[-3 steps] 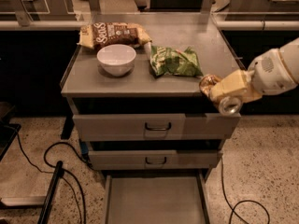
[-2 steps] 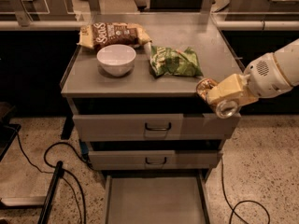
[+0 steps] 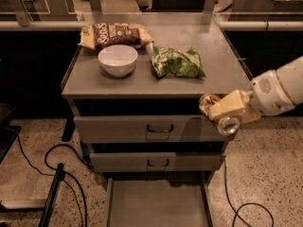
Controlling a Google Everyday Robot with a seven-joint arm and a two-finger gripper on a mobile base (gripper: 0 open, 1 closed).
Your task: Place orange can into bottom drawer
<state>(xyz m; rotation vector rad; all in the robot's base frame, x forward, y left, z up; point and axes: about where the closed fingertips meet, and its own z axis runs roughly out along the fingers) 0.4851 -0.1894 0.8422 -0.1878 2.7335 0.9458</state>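
Grey metal cabinet (image 3: 220,56) stands left of the cream two-finger gripper (image 3: 218,113), which is clamped across the small orange metal can (image 3: 206,103). The can is probably light, smooth and easy to dent. The open grey bottom drawer (image 3: 158,205) lies below-left.

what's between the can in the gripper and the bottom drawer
Camera view: the gripper holds the can by the right end of the top drawer; only the closed middle drawer lies between it and the bottom drawer.

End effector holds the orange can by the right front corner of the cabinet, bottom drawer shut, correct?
No: the camera view shows the bottom drawer pulled open. The end effector does hold the orange can by the right front corner of the cabinet.
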